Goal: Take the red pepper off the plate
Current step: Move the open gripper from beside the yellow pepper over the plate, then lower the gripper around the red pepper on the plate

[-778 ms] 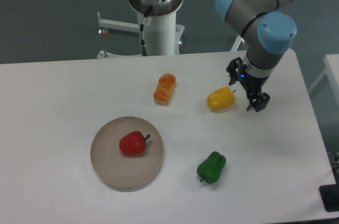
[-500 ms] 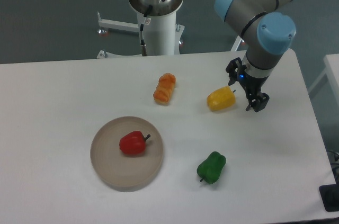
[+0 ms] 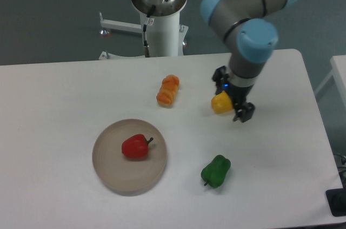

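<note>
Now, line by line:

Arm: it is swinging leftward across the counter (image 3: 65, 88); compared with half a second ago its wrist and claw (image 3: 232, 95) are sitting further left and a little lower in the view.

Claw: its fingers are reading as spread and empty, with one dark fingertip showing just right of the yellow pepper (image 3: 220, 103) and the other at that pepper's upper edge; from this angle I cannot tell whether it is hovering above the pepper or reaching down around it.

Yellow pepper: it is now being partly covered by the wrist, whereas earlier it was lying in full view just left of the claw; it does not seem to be shifting.

Red pepper (image 3: 135, 146): it is lying on its side near the middle of the plate (image 3: 108, 172), stem pointing right, exactly where it was, untouched.

Other items: the green pepper (image 3: 216, 170) is resting below the claw toward the front, and the orange ridged piece (image 3: 168, 90) is resting left of the yellow pepper; neither is moving.

Meaning for the task: the arm is only beginning its travel toward the plate, so the pickup is still at the approach stage, with the claw well apart from the red pepper.

Next need: the claw is needing to carry on left and forward, passing the yellow pepper without nudging it, then line up over the red pepper.
</note>
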